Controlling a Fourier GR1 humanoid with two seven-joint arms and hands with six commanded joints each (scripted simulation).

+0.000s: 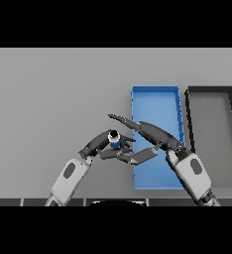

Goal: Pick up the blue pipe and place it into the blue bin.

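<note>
The grey surface (53,89) holds two bins. The blue bin (155,99) lies flat on it, partly under the right hand (155,136) and reaching out past its fingers. A dark bin (209,90) lies just beside the blue bin, on the outer side of the right hand. The two bins sit side by side, long sides together.

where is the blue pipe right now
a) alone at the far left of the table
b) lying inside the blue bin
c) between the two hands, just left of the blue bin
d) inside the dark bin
c: the blue pipe sits between the left hand and the right hand, just outside the left edge of the blue bin, not in it or in the dark bin.
</note>
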